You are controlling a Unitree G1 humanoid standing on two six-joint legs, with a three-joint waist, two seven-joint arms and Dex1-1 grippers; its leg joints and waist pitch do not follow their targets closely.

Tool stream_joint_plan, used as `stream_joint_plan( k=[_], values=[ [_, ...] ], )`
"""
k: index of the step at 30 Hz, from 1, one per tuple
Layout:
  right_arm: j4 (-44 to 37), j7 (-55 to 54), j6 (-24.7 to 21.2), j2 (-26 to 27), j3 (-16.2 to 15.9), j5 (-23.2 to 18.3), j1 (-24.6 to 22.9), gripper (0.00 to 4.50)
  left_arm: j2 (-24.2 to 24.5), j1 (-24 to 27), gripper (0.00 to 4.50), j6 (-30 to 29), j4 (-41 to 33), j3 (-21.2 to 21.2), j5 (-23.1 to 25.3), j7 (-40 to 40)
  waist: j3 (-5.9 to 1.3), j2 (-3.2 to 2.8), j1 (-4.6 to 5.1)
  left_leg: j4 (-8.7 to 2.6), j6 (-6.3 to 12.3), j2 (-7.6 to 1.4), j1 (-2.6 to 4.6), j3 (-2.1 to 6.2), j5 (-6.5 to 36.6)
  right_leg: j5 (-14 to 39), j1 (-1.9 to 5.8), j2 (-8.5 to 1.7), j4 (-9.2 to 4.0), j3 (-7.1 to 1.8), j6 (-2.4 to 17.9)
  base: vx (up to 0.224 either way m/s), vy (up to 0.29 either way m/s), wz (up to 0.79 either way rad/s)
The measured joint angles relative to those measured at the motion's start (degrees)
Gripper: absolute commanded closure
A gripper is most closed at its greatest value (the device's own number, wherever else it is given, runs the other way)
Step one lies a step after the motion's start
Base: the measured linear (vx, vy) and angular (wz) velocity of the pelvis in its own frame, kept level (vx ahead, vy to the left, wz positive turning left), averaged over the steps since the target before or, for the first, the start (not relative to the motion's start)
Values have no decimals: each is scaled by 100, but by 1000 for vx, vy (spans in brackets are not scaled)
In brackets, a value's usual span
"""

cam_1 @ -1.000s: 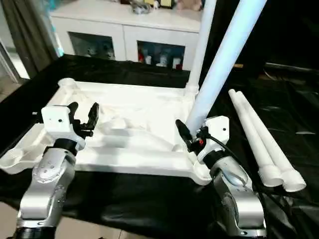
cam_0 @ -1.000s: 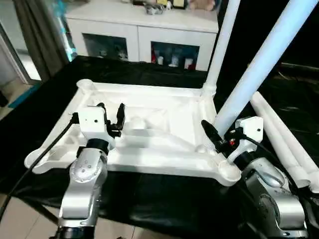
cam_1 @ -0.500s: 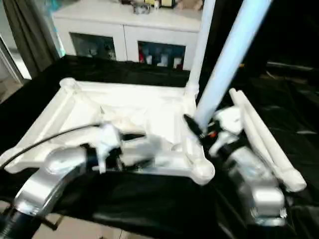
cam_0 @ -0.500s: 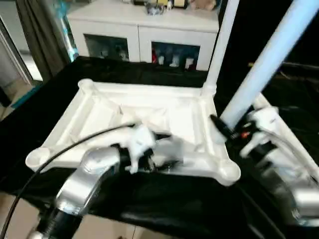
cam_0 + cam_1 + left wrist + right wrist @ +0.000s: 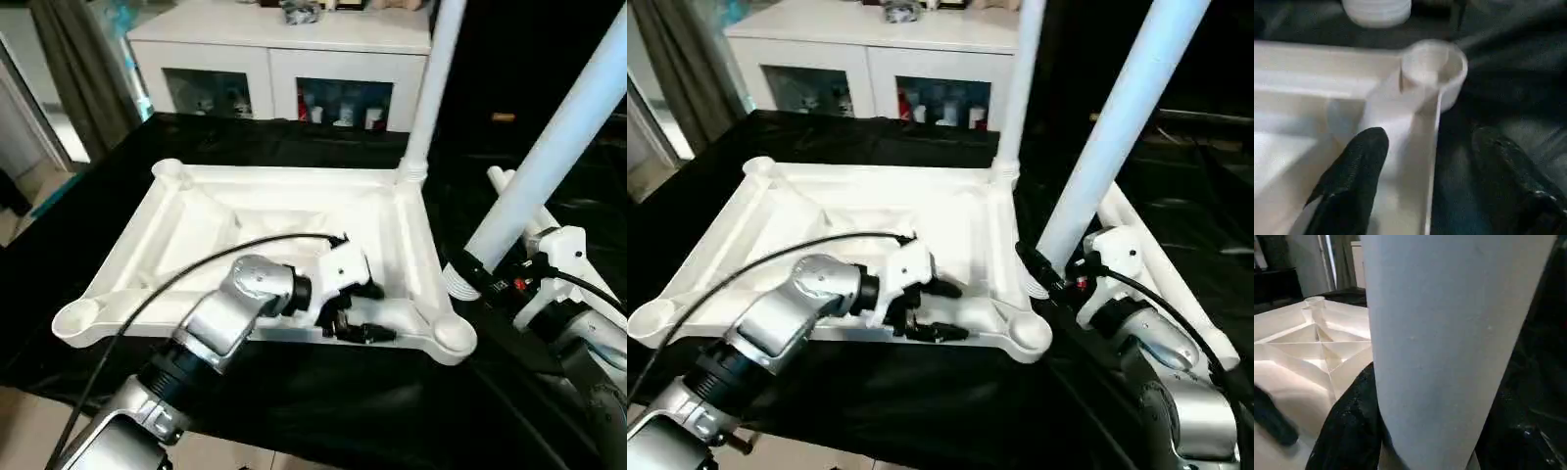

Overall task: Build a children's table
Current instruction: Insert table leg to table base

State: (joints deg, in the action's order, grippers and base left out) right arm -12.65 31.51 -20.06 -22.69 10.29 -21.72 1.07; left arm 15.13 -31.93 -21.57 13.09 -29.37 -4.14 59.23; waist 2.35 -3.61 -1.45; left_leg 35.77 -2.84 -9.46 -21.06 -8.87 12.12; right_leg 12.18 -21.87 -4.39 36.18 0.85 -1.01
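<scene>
The children's table top (image 5: 196, 220) lies upside down on black cloth, ribs up. One white leg (image 5: 431, 88) stands upright in the far right corner socket. My right gripper (image 5: 468, 277) is shut on a second leg (image 5: 549, 157). That leg tilts up to the right, its lower end just above and beside the near right corner socket (image 5: 454, 335). My left gripper (image 5: 377, 313) is open and straddles the near rim close to that socket. One finger (image 5: 1352, 181) is inside the top, the other is over the cloth. The right wrist view shows the held leg (image 5: 1449, 342) between the fingers.
More white legs (image 5: 1122, 220) lie on the cloth to the right of the top, partly behind my right arm. A white cabinet (image 5: 274, 49) with glass doors stands at the back. A curtain (image 5: 78, 78) hangs at the far left. The black cloth's front edge is near.
My left arm has swung from over the top's left-middle to the near rim by the right corner. My right gripper has carried the tilted leg a little rightwards, off the top.
</scene>
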Motion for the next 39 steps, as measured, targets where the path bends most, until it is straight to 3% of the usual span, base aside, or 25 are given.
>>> stream_joint_plan(
  k=[5,12,23,28,34,39],
  values=[
    [-76,-94,-68,4,-99,10,-52,257,-48,-88,218,219,517,-161,325,-183,-14,-67,-15,-1,2,1,-2,-4,-2,0,-2,-1,-6,-1,-1,0,0,0],
    [-227,-107,-125,-1,-179,11,-48,257,-84,-252,268,421,873,-323,544,-179,-15,-82,-15,-1,2,0,-3,-5,-1,0,-6,-2,-15,-1,-1,0,0,0],
    [-240,-164,-179,-9,-196,11,-46,257,-186,-357,362,405,1091,-273,464,39,-13,-113,-18,-8,2,-1,-2,-9,-1,0,-7,-2,-20,-2,-1,0,0,0],
    [-235,-170,-182,4,-291,11,41,257,-171,-345,406,222,1074,0,209,173,-11,-113,2,-15,2,-1,-3,-11,-1,0,-11,-2,-27,-2,-1,0,0,0],
    [-92,-115,-174,158,-462,6,436,257,156,-212,447,211,1022,295,88,162,10,-67,130,-33,2,-9,-10,-19,-1,1,-12,1,-30,0,-2,0,0,0],
    [403,-16,-172,301,-729,10,804,257,640,-56,449,137,782,625,58,117,65,50,262,-51,1,-26,-28,-42,-1,-1,-51,3,-30,5,1,0,0,0]
  ],
)
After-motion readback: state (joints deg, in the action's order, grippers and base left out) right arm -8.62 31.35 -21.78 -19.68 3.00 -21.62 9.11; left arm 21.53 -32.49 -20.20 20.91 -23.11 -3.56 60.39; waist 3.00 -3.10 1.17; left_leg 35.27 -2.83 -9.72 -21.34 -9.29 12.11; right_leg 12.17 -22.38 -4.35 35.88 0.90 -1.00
